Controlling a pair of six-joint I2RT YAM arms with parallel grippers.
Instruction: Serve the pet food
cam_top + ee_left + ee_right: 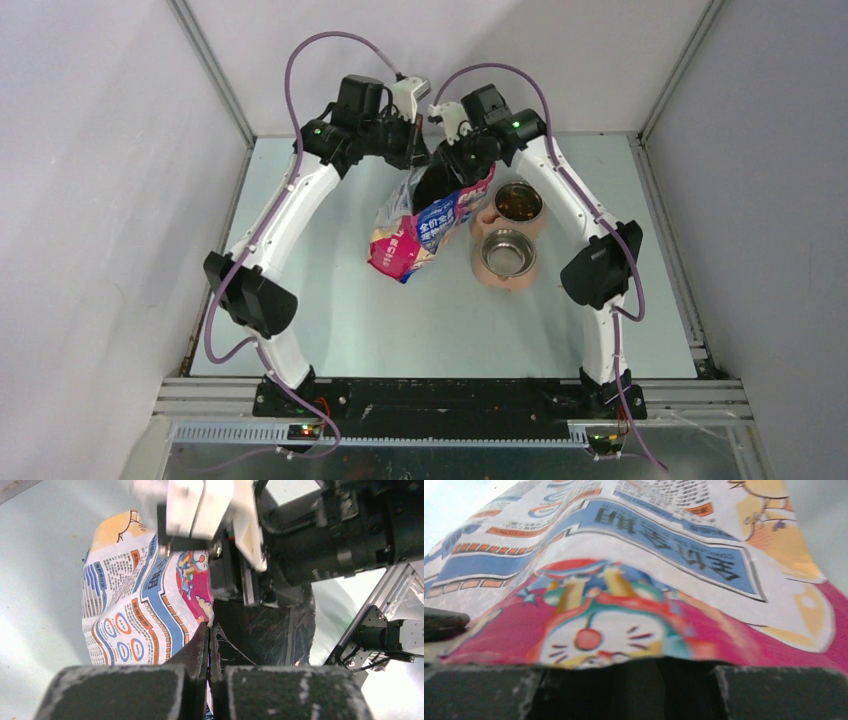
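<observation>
The pink and blue cartoon-cat bag (425, 225) hangs tilted over the table's middle, held up at its mouth by both arms. My left gripper (209, 630) is shut on one rim of the bag (135, 605), whose dark inside shows beside it. On the same rim my right gripper (449, 152) is closed, with the printed side of the bag (624, 580) filling its view. Brown pet food (518, 203) lies in the far steel bowl. The near steel bowl (507, 250) looks empty.
Both bowls sit in a tan stand (484, 268) just right of the bag. Metal frame rails (668, 230) border the table on both sides. The arms' elbows (250, 295) hang over the table's left and right parts.
</observation>
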